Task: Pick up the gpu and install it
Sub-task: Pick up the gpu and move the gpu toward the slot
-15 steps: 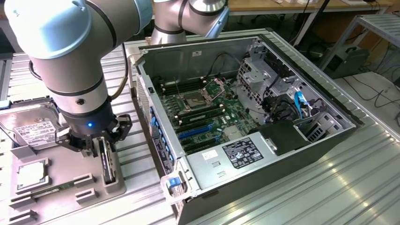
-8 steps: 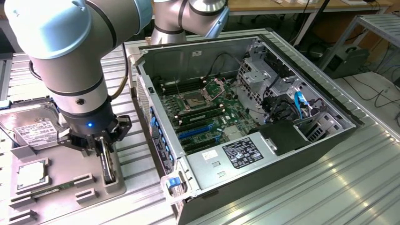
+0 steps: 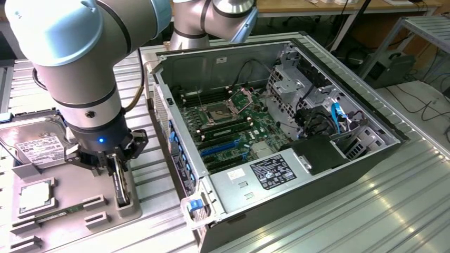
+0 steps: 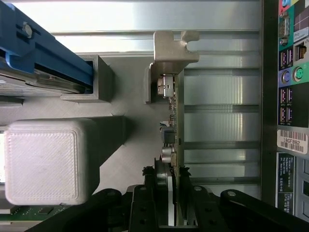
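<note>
One hand (image 3: 116, 167) sat straight above the gpu (image 3: 121, 190), pinching its upper edge; the card stood on edge in the gray holder (image 3: 131, 209), long axis level, alongside the open case (image 3: 281, 211).

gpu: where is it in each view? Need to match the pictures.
Exterior view: the gpu stands on edge in the grey tray at the exterior view's left, gripped by the tool.
Wrist view: the gpu is edge-on, running from its silver bracket into the tool.
Shared landmark: the computer case beside the tray.
</note>
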Controlling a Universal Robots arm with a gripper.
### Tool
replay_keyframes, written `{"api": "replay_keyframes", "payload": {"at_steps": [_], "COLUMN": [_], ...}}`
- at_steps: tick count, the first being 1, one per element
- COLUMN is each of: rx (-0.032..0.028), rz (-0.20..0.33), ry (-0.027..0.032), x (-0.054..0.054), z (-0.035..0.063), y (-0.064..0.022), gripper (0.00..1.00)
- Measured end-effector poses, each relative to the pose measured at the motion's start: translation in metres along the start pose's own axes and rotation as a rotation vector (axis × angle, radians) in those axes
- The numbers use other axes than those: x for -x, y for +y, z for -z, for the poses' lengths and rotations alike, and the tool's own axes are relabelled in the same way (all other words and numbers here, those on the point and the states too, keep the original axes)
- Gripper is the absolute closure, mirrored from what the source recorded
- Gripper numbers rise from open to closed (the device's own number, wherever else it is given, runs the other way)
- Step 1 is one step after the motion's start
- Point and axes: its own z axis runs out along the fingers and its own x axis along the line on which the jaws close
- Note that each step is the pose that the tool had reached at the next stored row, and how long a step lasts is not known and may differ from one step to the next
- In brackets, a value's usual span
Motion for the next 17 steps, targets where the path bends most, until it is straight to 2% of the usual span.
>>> {"api": "replay_keyframes", "payload": {"at_steps": [9,12,14,17], "rx": [0.0000,0.0043,0.0063,0.0100], "rz": [0.000,0.000,0.000,0.000], "ry": [0.0000,0.0001,0.0002,0.0001], "x": [0.000,0.000,0.000,0.000], "z": [0.0000,0.0001,0.0030,0.0126], "y": [0.0000,0.0000,0.0001,0.0003], "gripper": [0.70,0.70,0.70,0.70]}}
